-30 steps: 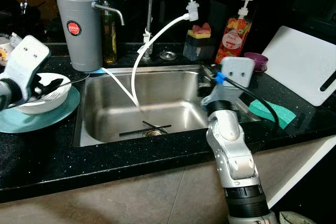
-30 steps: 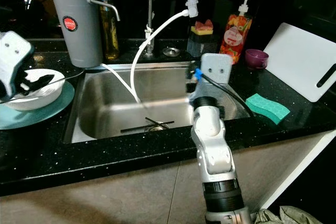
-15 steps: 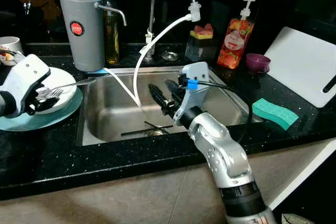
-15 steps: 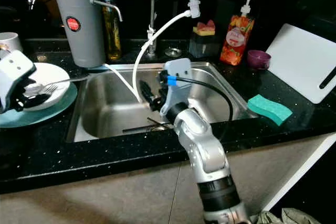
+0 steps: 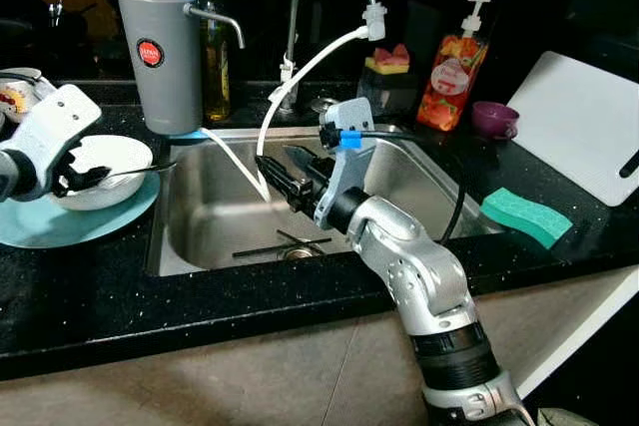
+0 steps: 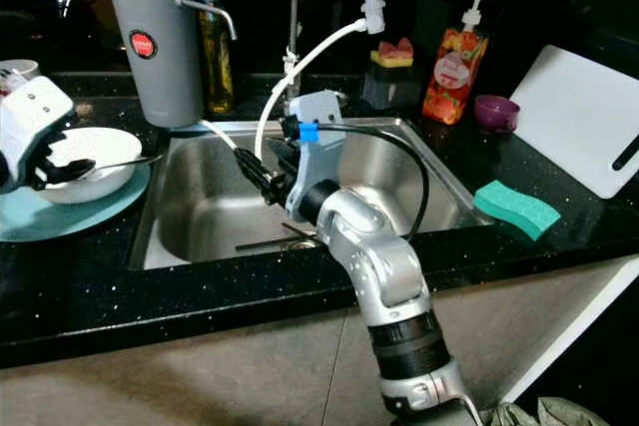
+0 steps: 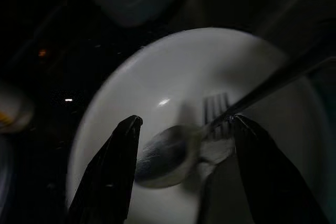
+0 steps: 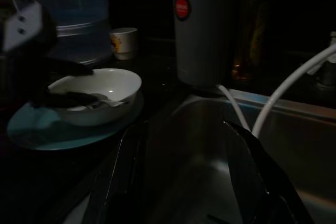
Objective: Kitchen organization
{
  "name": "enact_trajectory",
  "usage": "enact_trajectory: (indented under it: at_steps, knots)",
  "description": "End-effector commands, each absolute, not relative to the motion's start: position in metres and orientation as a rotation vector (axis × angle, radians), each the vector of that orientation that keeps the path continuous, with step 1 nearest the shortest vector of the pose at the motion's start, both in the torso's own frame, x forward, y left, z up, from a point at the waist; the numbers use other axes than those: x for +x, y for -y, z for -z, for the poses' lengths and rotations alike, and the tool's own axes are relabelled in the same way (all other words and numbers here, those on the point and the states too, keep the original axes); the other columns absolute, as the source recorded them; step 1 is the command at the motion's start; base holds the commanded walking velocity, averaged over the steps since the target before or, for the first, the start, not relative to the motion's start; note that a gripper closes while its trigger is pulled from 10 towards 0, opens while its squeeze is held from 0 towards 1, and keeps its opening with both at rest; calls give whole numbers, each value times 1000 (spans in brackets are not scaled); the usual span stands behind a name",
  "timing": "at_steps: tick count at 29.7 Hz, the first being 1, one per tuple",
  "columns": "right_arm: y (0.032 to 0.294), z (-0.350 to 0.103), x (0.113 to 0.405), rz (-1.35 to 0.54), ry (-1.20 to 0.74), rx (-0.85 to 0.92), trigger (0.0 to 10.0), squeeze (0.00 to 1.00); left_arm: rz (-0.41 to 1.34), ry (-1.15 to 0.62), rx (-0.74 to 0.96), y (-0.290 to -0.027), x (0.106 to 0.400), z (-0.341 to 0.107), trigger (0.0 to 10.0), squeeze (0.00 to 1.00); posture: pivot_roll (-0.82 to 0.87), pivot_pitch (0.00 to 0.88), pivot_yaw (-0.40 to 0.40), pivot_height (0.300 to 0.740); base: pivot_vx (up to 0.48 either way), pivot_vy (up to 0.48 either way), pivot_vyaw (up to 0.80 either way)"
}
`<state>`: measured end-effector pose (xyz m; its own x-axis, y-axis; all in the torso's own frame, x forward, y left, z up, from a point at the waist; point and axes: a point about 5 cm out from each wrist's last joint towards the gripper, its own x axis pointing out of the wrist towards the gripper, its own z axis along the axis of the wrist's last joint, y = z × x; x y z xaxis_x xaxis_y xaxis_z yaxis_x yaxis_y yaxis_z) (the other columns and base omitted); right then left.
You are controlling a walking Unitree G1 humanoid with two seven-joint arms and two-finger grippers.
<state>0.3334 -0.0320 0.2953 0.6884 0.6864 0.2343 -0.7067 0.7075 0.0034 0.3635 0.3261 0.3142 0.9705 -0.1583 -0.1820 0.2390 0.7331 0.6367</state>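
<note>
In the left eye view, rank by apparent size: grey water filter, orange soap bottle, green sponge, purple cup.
Largest to smallest:
1. Grey water filter
2. Orange soap bottle
3. Green sponge, close to the bottle in area and nearer the camera, so unsure
4. Purple cup

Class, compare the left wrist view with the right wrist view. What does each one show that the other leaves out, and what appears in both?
Left wrist view alone: a close look down into the white bowl, with a spoon and a fork lying inside, between the open fingers of the left gripper.

Right wrist view alone: a small cup, the teal plate under the bowl, the sink, and the right gripper, open above the sink.

Both: the white bowl with cutlery in it, the grey water filter jug, and a white hose.
</note>
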Motion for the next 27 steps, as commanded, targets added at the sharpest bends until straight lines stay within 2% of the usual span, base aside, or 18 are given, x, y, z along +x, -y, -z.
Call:
enact_trajectory:
  at_steps: [1,7,12,13,15,16,17,18,27]
  knots:
    - [27,-296,332,-806,208,104,10000,0,268,-149,721,-317,369,-308,10000,0,164,85,-60,740,0,0,0]
    - [20,-299,328,-829,212,112,10000,0,356,-197,724,-306,375,-301,10000,0,158,84,-59,740,0,0,0]
    - [18,-299,327,-835,217,114,10000,0,299,-207,784,-308,378,-301,10000,0,158,84,-59,740,0,0,0]
    - [18,-300,327,-835,222,117,10000,0,256,-205,805,-309,379,-300,7333,0,160,83,-59,740,0,0,0]
    - [17,-301,327,-835,224,117,10000,0,240,-206,810,-310,380,-300,7333,0,160,83,-59,740,0,0,0]
    - [17,-301,327,-833,226,118,10000,0,215,-205,816,-311,380,-298,824,0,157,83,-59,740,0,0,0]
    - [17,-301,327,-833,226,118,10000,0,215,-205,816,-311,380,-298,824,0,157,83,-59,740,0,0,0]
    - [17,-301,327,-832,227,118,10000,0,205,-204,816,-312,380,-297,0,0,157,83,-59,740,0,0,0]
    - [19,-302,326,-819,235,121,10000,0,125,-121,802,-319,378,-304,0,0,158,83,-68,740,0,0,0]
